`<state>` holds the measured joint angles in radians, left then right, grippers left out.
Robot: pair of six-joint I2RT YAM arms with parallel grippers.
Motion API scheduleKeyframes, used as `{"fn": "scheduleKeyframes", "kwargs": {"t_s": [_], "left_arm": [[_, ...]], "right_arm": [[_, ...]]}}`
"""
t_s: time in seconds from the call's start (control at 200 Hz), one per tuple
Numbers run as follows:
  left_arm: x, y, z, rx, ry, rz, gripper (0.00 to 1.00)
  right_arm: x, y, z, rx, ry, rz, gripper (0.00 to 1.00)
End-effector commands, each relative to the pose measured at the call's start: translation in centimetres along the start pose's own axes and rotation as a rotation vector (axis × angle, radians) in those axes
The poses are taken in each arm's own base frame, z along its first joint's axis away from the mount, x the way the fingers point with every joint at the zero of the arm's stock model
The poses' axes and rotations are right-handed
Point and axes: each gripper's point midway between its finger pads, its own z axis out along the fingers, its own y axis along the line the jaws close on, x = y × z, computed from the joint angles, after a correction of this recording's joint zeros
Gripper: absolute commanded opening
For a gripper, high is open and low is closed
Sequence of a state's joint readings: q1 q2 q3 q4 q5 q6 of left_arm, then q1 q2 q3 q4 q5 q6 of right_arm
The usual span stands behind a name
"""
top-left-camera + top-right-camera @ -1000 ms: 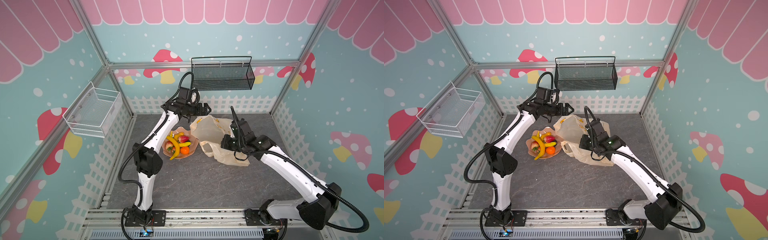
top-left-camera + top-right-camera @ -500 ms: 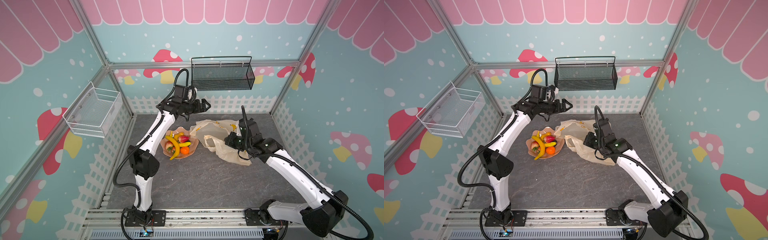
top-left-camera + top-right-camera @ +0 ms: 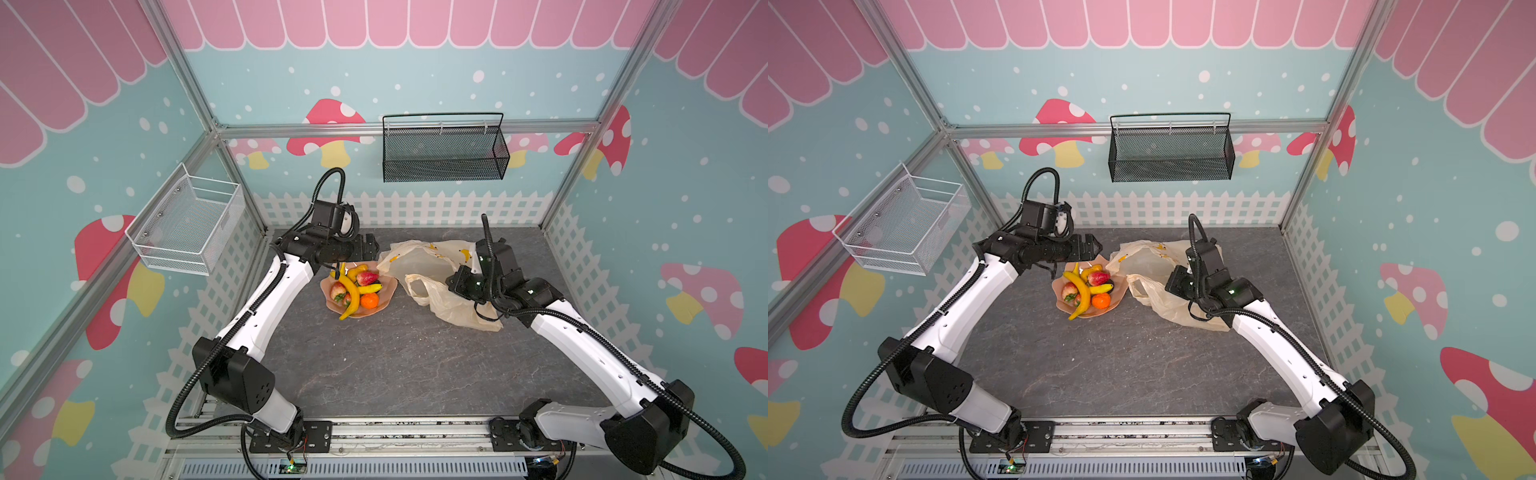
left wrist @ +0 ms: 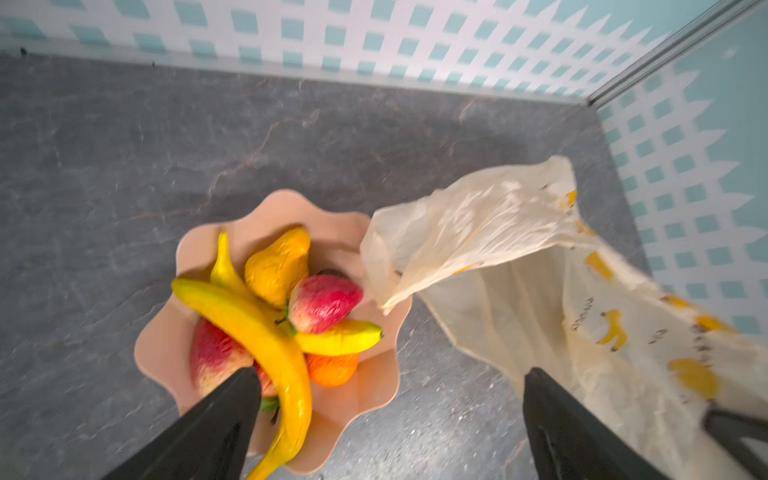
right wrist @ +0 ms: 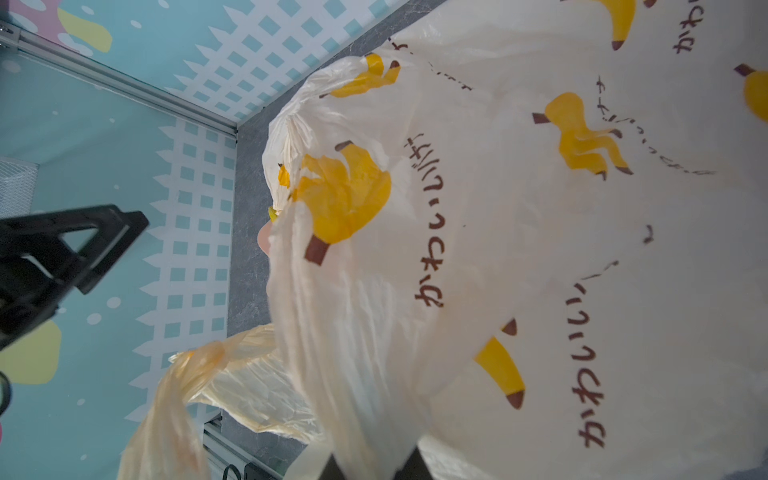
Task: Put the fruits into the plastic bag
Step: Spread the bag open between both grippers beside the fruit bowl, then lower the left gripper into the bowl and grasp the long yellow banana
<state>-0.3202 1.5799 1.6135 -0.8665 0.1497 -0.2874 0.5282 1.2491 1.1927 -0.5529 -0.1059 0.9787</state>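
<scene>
The fruits (image 3: 353, 286) lie piled in a pink wavy-edged dish (image 3: 388, 286): bananas (image 4: 257, 328), strawberries (image 4: 322, 301), an orange (image 4: 332, 368) and a yellowish-tan piece (image 4: 278, 266). My left gripper (image 3: 368, 249) hovers open over the dish's far edge, nothing between its fingers (image 4: 220, 419). The cream plastic bag (image 3: 428, 266) with banana prints lies just right of the dish, one flap drooping over its rim. My right gripper (image 3: 455, 282) is shut on a fold of the plastic bag (image 5: 498, 249), near a loop handle. Both top views show the same layout, with the left gripper (image 3: 1090, 245) above the dish (image 3: 1117, 297).
A black mesh basket (image 3: 444, 153) hangs on the back wall and a white wire basket (image 3: 187, 226) on the left wall. Fence-printed walls close in the grey tabletop on three sides. A metal rail (image 3: 374, 436) runs along the front edge.
My left gripper has moved across from near the back wall to over the dish, still open. The right gripper keeps its hold; the bag's raised flap has sagged and shifted.
</scene>
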Motion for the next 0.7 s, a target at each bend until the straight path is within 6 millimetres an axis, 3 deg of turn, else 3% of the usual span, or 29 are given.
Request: {"fn": "scheduleKeyframes", "kwargs": {"t_s": [0.0, 0.265, 0.415, 0.695], "left_arm": [[2.7, 2.5, 0.3, -0.053, 0.106, -0.023, 0.98], [8.1, 4.7, 1.4, -0.074, 0.293, -0.271, 0.81], [10.5, 6.0, 2.7, -0.173, 0.349, -0.314, 0.77], [11.0, 6.7, 6.6, -0.257, 0.377, -0.296, 0.69]], "right_arm": [[-0.2, 0.4, 0.0, -0.02, -0.005, 0.017, 0.0], [-0.2, 0.2, -0.1, -0.017, -0.01, 0.012, 0.0], [0.0, 0.4, 0.0, -0.029, -0.004, 0.015, 0.0], [0.1, 0.6, 0.1, -0.048, 0.001, 0.012, 0.0]]}}
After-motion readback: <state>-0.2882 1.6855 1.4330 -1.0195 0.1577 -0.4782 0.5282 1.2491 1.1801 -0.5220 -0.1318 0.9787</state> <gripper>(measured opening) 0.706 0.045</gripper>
